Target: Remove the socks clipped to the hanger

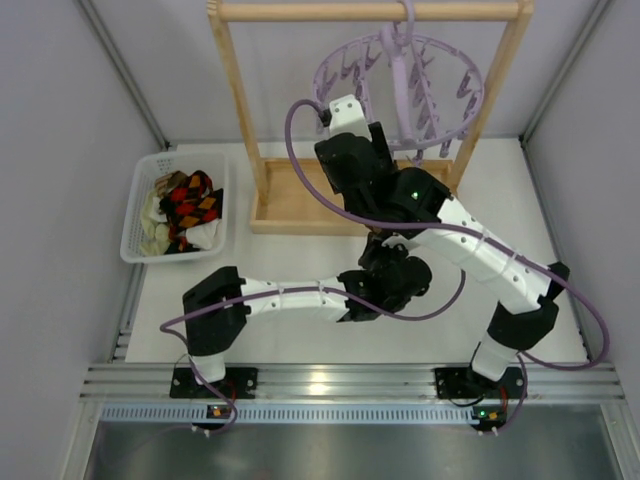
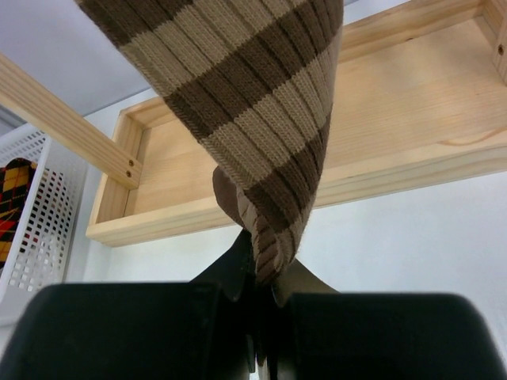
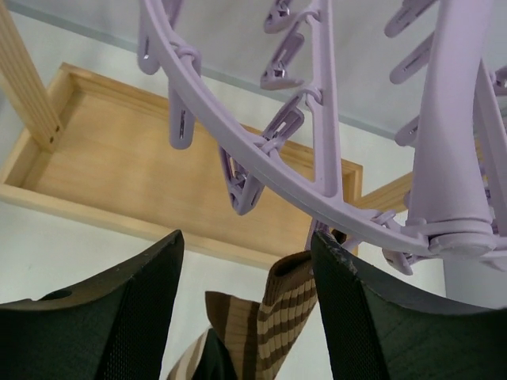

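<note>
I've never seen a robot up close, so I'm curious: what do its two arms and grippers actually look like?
The left arm and right arm are slim white tubes linked by chunky black joints, with a lavender cable looping along each. A small green light glows on the right one. The left gripper and right gripper each have two dark fingers.

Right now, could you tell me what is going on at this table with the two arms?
The left gripper is shut on the lower end of a brown and tan striped sock, which hangs below the lavender clip hanger on the wooden rack. The right gripper is open just under the hanger's ring, near the sock's top; whether a clip holds the sock cannot be told. Other socks already lie in the white basket at the left.
</note>
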